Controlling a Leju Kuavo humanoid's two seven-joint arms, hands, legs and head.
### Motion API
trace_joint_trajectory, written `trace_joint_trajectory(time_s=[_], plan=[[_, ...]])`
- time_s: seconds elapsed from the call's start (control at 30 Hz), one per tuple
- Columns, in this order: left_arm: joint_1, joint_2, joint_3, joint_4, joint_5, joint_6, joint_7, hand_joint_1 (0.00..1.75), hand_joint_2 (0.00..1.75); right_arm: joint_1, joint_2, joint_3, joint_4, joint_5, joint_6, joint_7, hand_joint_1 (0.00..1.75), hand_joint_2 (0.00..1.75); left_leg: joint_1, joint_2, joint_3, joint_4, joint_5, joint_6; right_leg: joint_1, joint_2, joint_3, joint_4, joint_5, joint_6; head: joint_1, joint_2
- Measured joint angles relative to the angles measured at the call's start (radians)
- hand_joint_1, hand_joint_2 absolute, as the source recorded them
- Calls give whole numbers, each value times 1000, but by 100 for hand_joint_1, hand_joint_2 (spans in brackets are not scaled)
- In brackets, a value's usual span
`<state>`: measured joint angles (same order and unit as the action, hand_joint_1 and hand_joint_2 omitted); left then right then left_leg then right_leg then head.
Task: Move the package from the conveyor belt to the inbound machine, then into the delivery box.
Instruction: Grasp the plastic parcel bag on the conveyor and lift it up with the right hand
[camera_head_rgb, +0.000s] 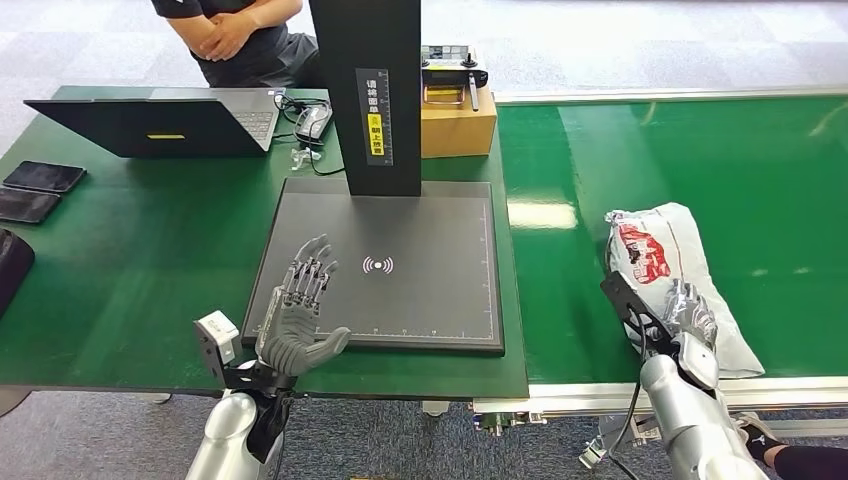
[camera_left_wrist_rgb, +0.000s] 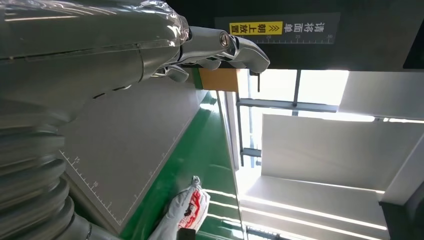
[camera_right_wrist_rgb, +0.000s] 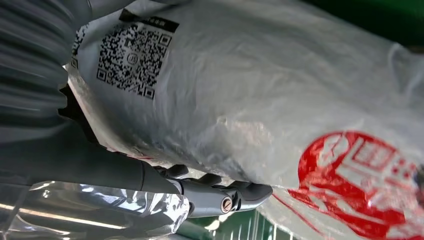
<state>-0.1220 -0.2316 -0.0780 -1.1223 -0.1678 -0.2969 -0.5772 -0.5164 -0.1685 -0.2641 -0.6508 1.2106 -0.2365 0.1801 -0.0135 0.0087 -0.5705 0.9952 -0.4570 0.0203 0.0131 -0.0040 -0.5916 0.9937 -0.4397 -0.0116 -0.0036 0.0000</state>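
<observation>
Head view: package (camera_head_rgb: 668, 268) lying on green conveyor belt (camera_head_rgb: 760, 170), right of black inbound machine (camera_head_rgb: 400, 265), long axis running from far-left to near-right, red-printed end away from robot, plain end near belt's front edge. Right hand (camera_head_rgb: 688, 312) on package's near half, fingers against plastic; right wrist view puts fingers (camera_right_wrist_rgb: 220, 192) along bag's edge beside QR label (camera_right_wrist_rgb: 131, 59), so touching, though whether it grips the bag cannot be told. Left hand (camera_head_rgb: 300, 305) hovering over machine's platform, fingers spread, holding nothing. Step in hand, by judgement: picking up from belt. Next move calls for gripping, lifting clear, carrying left across belt edge, laying flat on platform near wireless mark (camera_head_rgb: 377, 265).
</observation>
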Motion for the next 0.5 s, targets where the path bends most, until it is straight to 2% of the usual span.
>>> trace_joint_trajectory(time_s=[0.23,0.27,0.4,0.47,0.5], plan=[[4,0,2,0,1,-4,-3,0,175,-2,14,-17,63,-14,1,-4,0,175,0,0,2,0,0,0,0,0,3,0,-1,1,0,0],[6,0,3,0,2,-5,-3,0,175,-2,16,-23,67,-17,-1,-5,8,175,0,0,3,0,0,0,0,0,3,0,-1,1,0,0],[13,0,7,0,9,-10,-1,0,175,-2,24,-39,74,-26,1,-12,160,175,0,-1,6,0,0,0,0,-1,6,0,-1,1,0,0],[13,0,8,0,10,-13,0,0,175,-2,28,-45,76,-34,7,-21,175,175,0,-1,7,0,0,1,0,-1,8,-1,-1,2,0,0],[13,0,8,0,11,-14,1,0,175,-2,30,-47,76,-38,10,-27,175,175,0,-1,8,0,0,1,0,-1,9,-1,-1,2,0,0]])
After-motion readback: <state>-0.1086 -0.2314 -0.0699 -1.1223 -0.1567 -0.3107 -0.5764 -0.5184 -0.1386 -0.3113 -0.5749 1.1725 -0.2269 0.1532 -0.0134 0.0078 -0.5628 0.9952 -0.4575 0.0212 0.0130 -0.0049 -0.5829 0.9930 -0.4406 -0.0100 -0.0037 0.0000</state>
